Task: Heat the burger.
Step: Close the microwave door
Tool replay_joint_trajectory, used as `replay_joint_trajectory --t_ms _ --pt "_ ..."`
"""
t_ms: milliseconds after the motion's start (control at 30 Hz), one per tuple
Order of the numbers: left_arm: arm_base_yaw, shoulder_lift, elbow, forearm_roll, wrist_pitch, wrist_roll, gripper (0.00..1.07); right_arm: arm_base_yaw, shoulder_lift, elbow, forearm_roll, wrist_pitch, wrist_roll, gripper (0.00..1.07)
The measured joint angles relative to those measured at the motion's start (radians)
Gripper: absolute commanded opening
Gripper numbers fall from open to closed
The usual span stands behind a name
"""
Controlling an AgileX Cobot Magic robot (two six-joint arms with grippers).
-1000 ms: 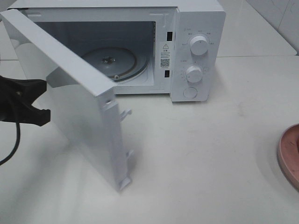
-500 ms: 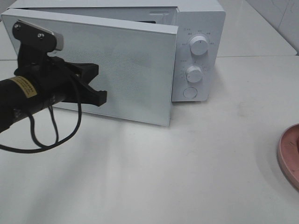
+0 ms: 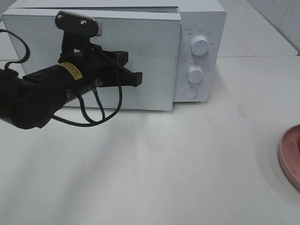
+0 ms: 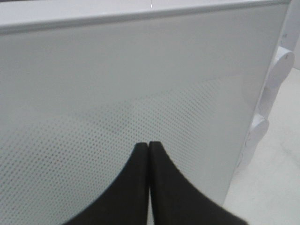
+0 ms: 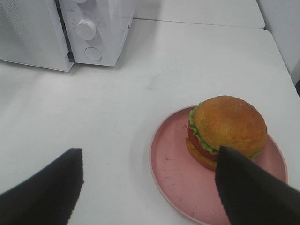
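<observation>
The white microwave [image 3: 199, 28] stands at the back of the table with its door [image 3: 154, 56] nearly closed. My left gripper [image 3: 137, 78] is shut and empty, its tips against the door's front; in the left wrist view its fingertips [image 4: 148, 147] press the perforated door panel [image 4: 140, 93]. The burger [image 5: 227, 129] with a golden bun, lettuce and tomato sits on a round pink plate [image 5: 173, 168] in the right wrist view. My right gripper [image 5: 150, 180] is open, hovering above the table short of the plate. Only the plate's edge [image 3: 289, 154] shows in the exterior view.
The microwave's two knobs [image 3: 200, 45] and round button [image 3: 190, 93] are on its right panel. A black cable [image 3: 101, 112] hangs from the left arm. The white table [image 3: 187, 164] lies in front of the microwave.
The left arm has swung the microwave door from wide open to almost shut, moving right and toward the microwave with its shut tips on the door.
</observation>
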State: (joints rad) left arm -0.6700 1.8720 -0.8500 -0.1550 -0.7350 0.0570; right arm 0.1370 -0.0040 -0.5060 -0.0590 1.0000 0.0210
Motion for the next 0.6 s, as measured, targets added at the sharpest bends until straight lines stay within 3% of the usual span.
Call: replay_joint_trajectory --t_ms 67,167,500,600 --pt "-0.002 0.008 -0.014 -0.012 0.003 0.004 0.0 0.0 0.0 0.0 0.0 0.0 0.0 0.75" --pt "-0.011 0.043 -0.075 -0.062 0.032 0.059 0.0 0.0 0.0 0.0 0.0 0.0 0.0 0.75" --pt "-0.032 0.107 -0.19 -0.092 0.115 0.093 0.0 0.0 0.0 0.0 0.0 0.0 0.0 0.75" --pt "-0.035 0.135 -0.242 -0.13 0.142 0.128 0.0 0.0 0.0 0.0 0.0 0.0 0.0 0.75"
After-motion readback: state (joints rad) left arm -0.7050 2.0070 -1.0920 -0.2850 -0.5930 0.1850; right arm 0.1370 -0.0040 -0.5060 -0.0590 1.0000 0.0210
